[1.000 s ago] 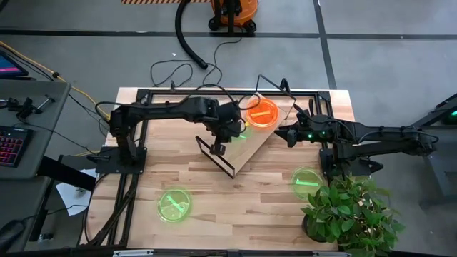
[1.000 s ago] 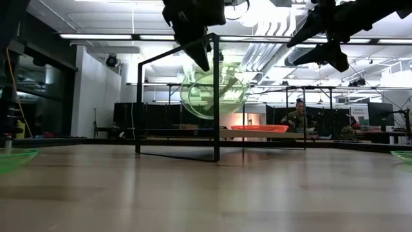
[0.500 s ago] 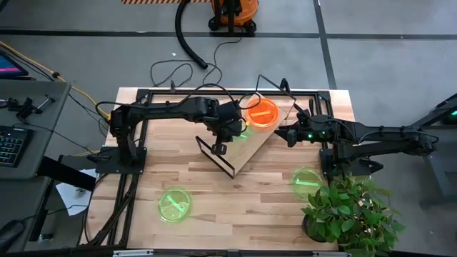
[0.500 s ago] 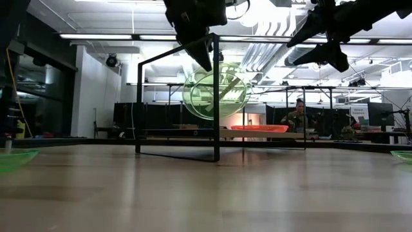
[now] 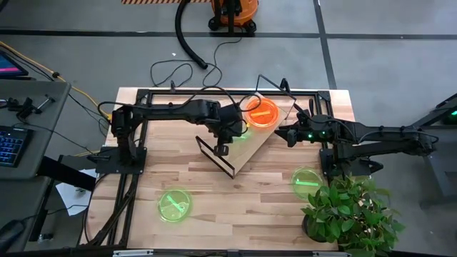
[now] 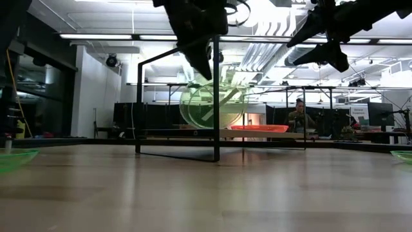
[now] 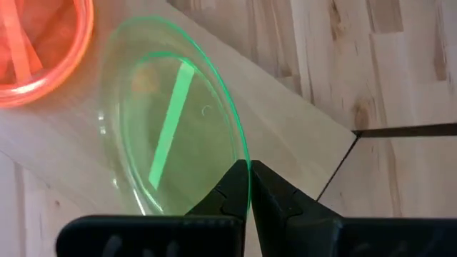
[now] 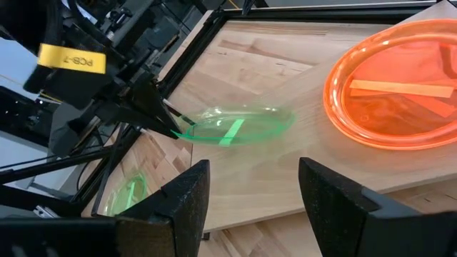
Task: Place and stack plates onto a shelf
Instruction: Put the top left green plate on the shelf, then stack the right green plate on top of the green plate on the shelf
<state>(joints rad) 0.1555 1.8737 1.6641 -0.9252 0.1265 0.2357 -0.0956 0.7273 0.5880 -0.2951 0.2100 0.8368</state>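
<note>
My left gripper (image 5: 224,133) is over the shelf (image 5: 251,143), shut on a neon green plate (image 6: 212,106), which also shows in the left wrist view (image 7: 171,128) and the right wrist view (image 8: 232,125). An orange plate (image 5: 262,113) lies flat on the shelf's light-wood board (image 7: 293,121), toward its far end. Two more green plates rest on the table, one near-left (image 5: 174,203) and one near-right (image 5: 307,178). My right gripper (image 8: 253,200) is open and hovers beside the shelf's right side (image 5: 282,133), touching nothing. My left gripper pinches the green plate's rim (image 7: 247,165) between its two fingers, coming from above and pointing down. The plate hangs tilted below the fingers over the shelf board. Its lower edge (image 6: 212,126) is close to the board; whether it touches, I cannot tell.
The shelf's black wire frame (image 6: 215,96) stands around the board. A potted plant (image 5: 350,210) sits at the table's near-right corner. Bare tabletop (image 5: 235,200) lies between the two green plates. A person (image 6: 299,116) sits in the room behind the table.
My left gripper has moved down toward the shelf board, still shut on the green plate. The plate has turned in the hold and now hangs lower, with its lower edge near the board.
</note>
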